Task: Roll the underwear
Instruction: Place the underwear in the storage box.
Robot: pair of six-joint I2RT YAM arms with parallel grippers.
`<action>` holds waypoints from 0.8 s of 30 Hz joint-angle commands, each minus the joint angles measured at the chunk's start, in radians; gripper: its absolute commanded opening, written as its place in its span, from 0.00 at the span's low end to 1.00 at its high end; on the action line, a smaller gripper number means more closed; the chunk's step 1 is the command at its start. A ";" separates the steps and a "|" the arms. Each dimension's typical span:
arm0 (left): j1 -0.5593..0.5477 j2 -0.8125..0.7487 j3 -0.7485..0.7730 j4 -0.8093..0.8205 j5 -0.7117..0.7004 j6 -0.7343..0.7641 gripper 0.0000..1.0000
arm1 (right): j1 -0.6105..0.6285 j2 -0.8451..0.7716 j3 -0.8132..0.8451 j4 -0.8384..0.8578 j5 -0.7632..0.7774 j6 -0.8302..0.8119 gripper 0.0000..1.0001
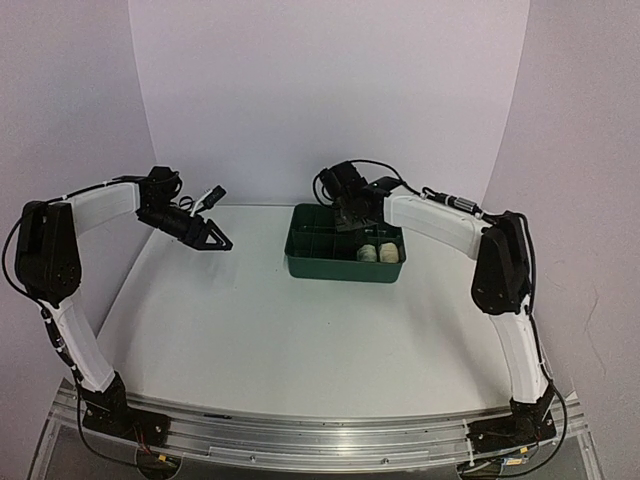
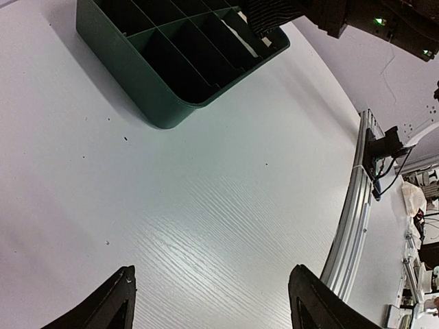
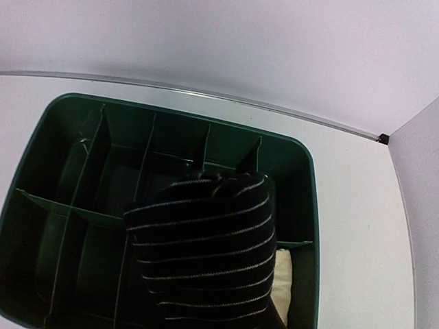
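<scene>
The left gripper (image 1: 215, 243) is held spread apart over the smooth white table (image 1: 250, 330), two soft cream rolls (image 1: 378, 252) are lodged in the rigid green divided tray (image 1: 340, 268), and a black thin-striped roll (image 3: 206, 253) is clamped over its dividers by the right gripper (image 1: 350, 215).

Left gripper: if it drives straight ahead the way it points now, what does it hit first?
Probably the bare white tabletop. The open left gripper aims down at it, and the green divided plastic tray sits off to the side of that line.
</scene>
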 commanded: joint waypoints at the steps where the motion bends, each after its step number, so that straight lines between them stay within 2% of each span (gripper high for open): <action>1: -0.001 -0.044 -0.015 0.027 -0.011 -0.001 0.75 | 0.005 0.087 0.099 -0.073 0.077 -0.045 0.00; 8: 0.000 -0.041 -0.019 0.030 -0.012 0.000 0.75 | 0.024 0.209 0.201 -0.143 -0.037 0.011 0.00; 12: -0.001 -0.039 -0.019 0.029 -0.010 -0.004 0.75 | 0.024 0.262 0.256 -0.189 -0.118 0.096 0.00; 16: -0.001 -0.043 -0.020 0.030 -0.013 -0.004 0.76 | 0.019 0.282 0.248 -0.203 -0.203 0.204 0.00; 24: -0.001 -0.046 -0.028 0.032 -0.015 -0.005 0.75 | -0.050 0.292 0.129 -0.213 -0.367 0.513 0.00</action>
